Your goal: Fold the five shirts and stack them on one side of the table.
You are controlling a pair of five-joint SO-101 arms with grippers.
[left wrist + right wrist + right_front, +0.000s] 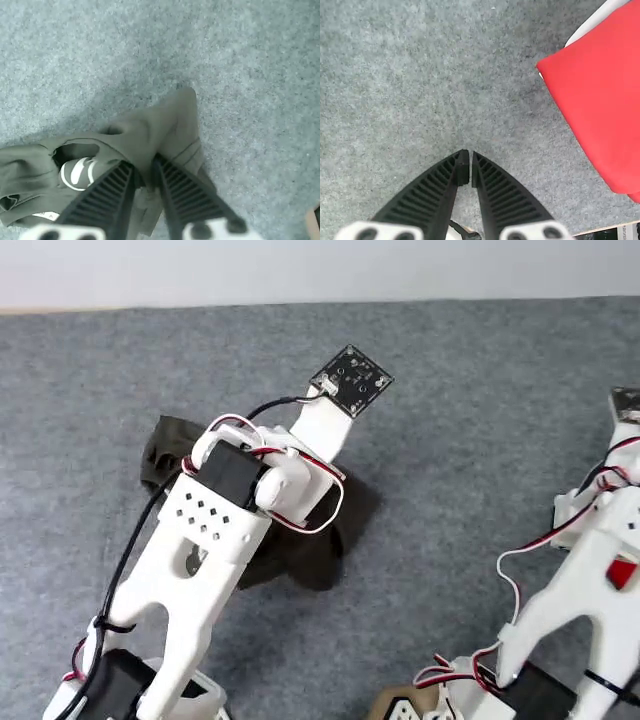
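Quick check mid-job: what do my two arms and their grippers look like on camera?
The left arm and right arm are white plastic shells with black servos and looped red-and-white wires; a black cable runs along the left one. The left gripper and right gripper have black ribbed, tapering fingers on white bases.

The grey tabletop [460,420] is lying bare between the left arm [215,540] and the right arm [590,580] and along its far side, giving a gripper wide room to pass. The left arm is stretching over the dark shirt [165,450], blocking the way down to most of it. The left gripper [144,166] is pinching a fold of that shirt, with bare tabletop lying beyond. A red thing [595,100] is lying near the right gripper [469,160], narrowing the room on that side.
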